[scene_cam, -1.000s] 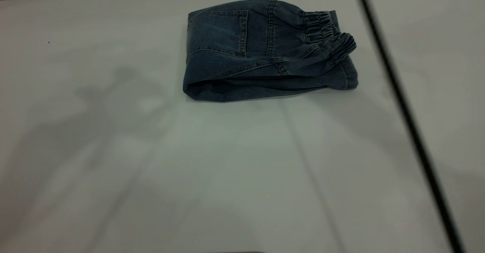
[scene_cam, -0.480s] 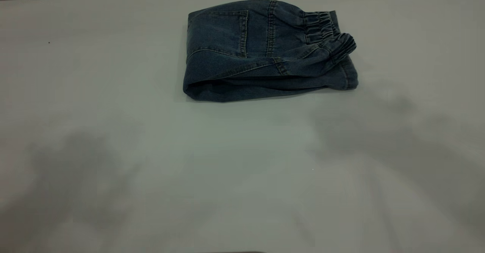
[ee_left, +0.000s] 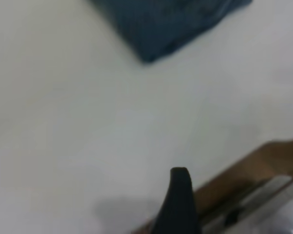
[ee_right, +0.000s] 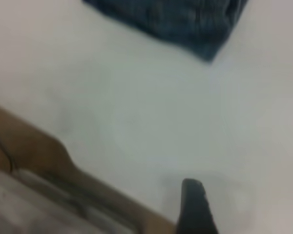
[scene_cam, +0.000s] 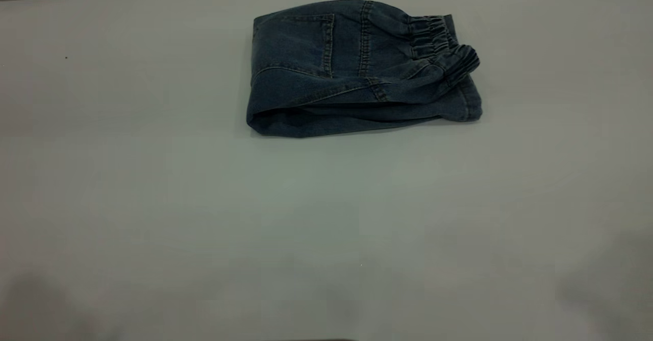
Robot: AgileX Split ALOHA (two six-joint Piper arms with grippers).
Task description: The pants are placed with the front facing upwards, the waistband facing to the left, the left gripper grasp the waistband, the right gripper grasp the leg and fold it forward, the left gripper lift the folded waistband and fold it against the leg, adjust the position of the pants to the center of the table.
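The pants (scene_cam: 357,70) lie folded into a compact blue denim bundle on the far middle of the table (scene_cam: 326,228), back pocket facing up. The gathered waistband (scene_cam: 441,45) rests on top at the bundle's right end, over the leg (scene_cam: 467,105) layer beneath. Neither arm shows in the exterior view. In the left wrist view the left gripper (ee_left: 179,195) appears as a dark tip near the table's edge, far from the pants (ee_left: 171,19). The right gripper (ee_right: 195,207) likewise hangs near the edge, away from the pants (ee_right: 185,19).
The table's brown wooden edge (ee_left: 254,170) shows in the left wrist view and the same brown edge (ee_right: 34,146) in the right wrist view. Faint shadows lie at the near corners of the table in the exterior view.
The arm shadows have slid off toward the near corners, and the thin black cable across the right side is gone. The pants have not moved.
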